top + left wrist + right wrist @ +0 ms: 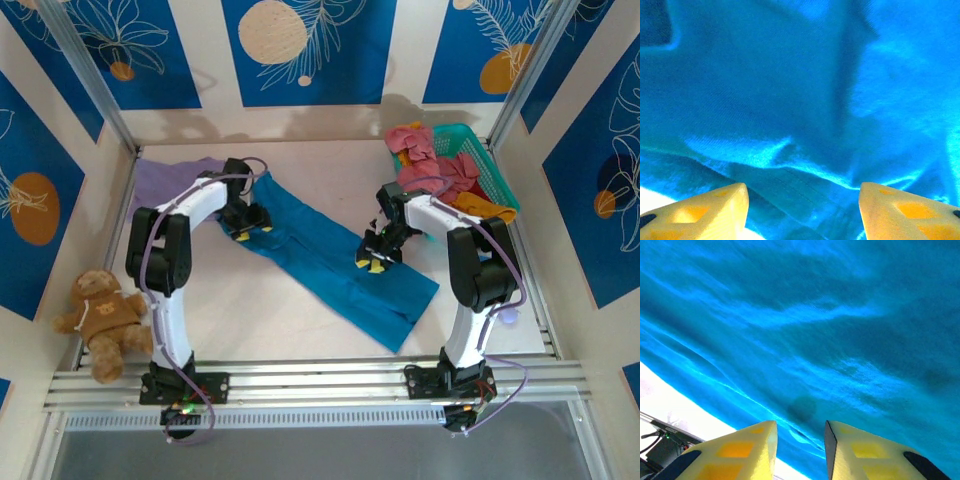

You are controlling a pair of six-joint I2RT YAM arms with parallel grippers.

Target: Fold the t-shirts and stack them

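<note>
A teal-blue t-shirt (pixel 320 268) lies folded into a long strip, running diagonally from the back left to the front right of the table. My left gripper (pixel 245 222) hovers over its back-left end. In the left wrist view the gripper (pixel 802 192) is open wide, with wrinkled teal cloth (pixel 790 100) below the yellow fingertips (pixel 722 205). My right gripper (pixel 376 254) is above the strip's right edge. Its fingers (pixel 800 427) stand a narrow gap apart over the cloth (pixel 815 340) near its hem, gripping nothing. A pale lavender t-shirt (pixel 165 180) lies at the back left.
A turquoise mesh basket (pixel 480 150) at the back right holds rose-pink (pixel 420 150) and orange (pixel 485 208) shirts. A brown teddy bear (pixel 100 315) sits at the left edge. Bare white table (pixel 260 310) lies in front of the strip.
</note>
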